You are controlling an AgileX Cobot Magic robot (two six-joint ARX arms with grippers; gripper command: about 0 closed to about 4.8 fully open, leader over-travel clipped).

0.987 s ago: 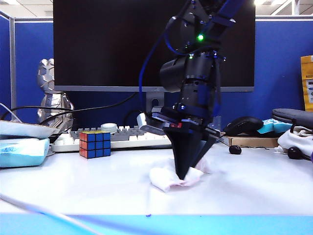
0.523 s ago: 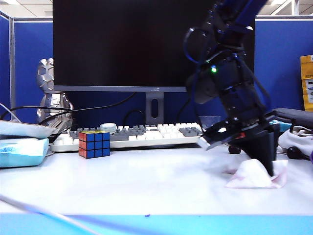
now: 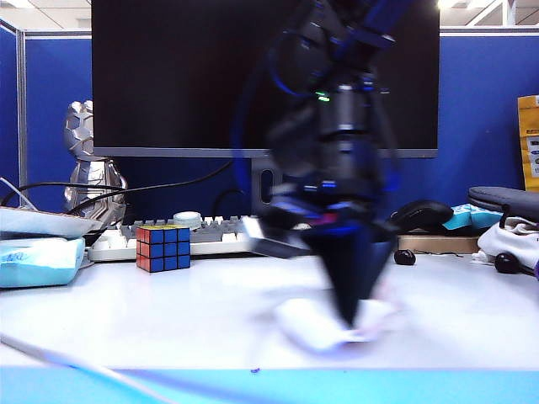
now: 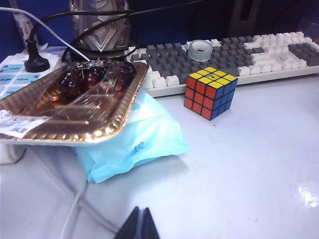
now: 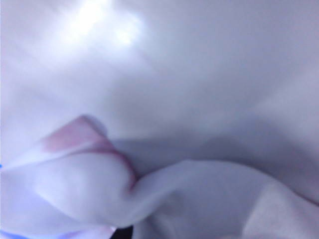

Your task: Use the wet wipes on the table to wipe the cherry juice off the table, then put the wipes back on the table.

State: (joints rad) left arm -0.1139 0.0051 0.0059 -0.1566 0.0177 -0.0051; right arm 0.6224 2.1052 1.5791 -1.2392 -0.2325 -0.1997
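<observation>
1. Near the front edge of the table (image 3: 126, 320), right of the middle, my right gripper (image 3: 352, 316) points straight down, badly blurred in the exterior view.
2. Its fingers are clamped together on the wet wipes (image 3: 324, 324), a white crumpled sheet pressed onto the tabletop.
3. Close up, the wipes (image 5: 164, 199) show a pink stain along one fold.
4. My left gripper (image 4: 138, 226) hangs over the left part of the table, its dark fingers together and holding nothing.
5. Beyond it lie a pale blue pack (image 4: 139, 137) under a foil tray (image 4: 75, 107) of cherries, a cube (image 4: 210, 92) and a keyboard (image 4: 249, 55).
</observation>
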